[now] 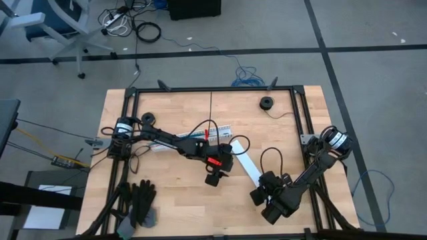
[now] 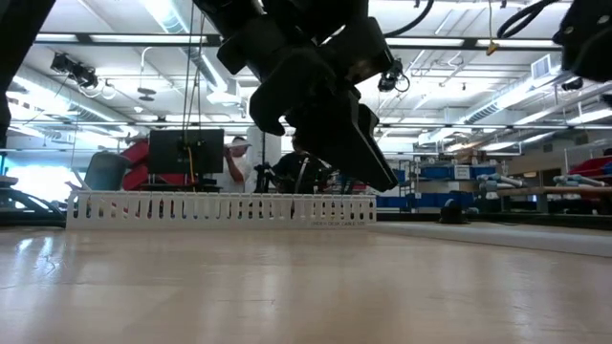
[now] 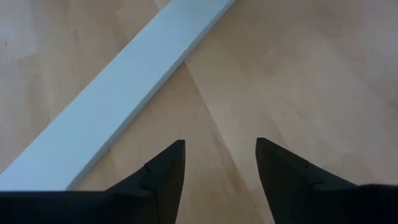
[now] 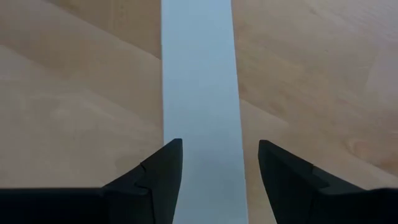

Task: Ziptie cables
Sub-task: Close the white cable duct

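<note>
Your bench has bare wood from 6 to 9 o'clock of centre, apart from a pair of black gloves near the 7 o'clock corner. A dark frame borders the far edge and both sides.

Your left end effector hangs near bench centre, fingers apart and holding nothing, beside a flat white strip. Your right end effector, at about 5 o'clock, hangs above the strip's near end, fingers apart and holding nothing.

The cables lie by the white slotted channel, at 11 o'clock from centre. You cannot read any writing.
</note>
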{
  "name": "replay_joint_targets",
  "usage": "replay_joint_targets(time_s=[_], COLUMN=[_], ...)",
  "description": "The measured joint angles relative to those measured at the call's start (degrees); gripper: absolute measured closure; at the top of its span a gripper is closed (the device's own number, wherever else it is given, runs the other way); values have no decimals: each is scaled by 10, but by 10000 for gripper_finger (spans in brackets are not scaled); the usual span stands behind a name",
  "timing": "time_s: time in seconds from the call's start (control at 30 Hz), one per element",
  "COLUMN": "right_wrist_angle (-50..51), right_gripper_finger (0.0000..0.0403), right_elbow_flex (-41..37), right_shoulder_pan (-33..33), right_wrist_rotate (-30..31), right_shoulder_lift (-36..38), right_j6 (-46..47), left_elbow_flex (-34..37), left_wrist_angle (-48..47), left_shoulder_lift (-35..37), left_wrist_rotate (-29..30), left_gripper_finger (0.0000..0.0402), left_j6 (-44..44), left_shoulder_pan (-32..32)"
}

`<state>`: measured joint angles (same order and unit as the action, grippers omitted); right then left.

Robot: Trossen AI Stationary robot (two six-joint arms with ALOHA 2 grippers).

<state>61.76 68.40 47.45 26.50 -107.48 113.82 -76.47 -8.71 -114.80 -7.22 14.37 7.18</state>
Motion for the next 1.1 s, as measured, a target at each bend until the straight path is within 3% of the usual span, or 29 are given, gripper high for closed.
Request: replay_joint_targets(time_s=[0.27, 0.57, 0.73, 0.87, 1.1], right_wrist_angle=[-14, -70, -57, -114, -161], right_gripper_finger=[136, 36, 26, 29, 61], right_elbow_flex=[0, 0, -11, -42, -72], right_shoulder_pan=[-35, -62, -67, -75, -74], right_wrist_rotate=[-42, -67, -53, -76, -73], right_shoulder_lift=[0, 0, -2, 1, 3], right_j6=[-47, -178, -177, -160, -158], left_elbow_flex=[0, 0, 0, 0, 0], left_wrist_angle=[-4, -4, -4, -5, -7], left_shoulder_lift=[0, 0, 0, 0, 0], left_wrist_rotate=[0, 0, 0, 0, 0], left_gripper_finger=[234, 234, 234, 234, 234], left_j6=[-1, -3, -7, -16, -16], left_shoulder_pan=[0, 0, 0, 0, 1])
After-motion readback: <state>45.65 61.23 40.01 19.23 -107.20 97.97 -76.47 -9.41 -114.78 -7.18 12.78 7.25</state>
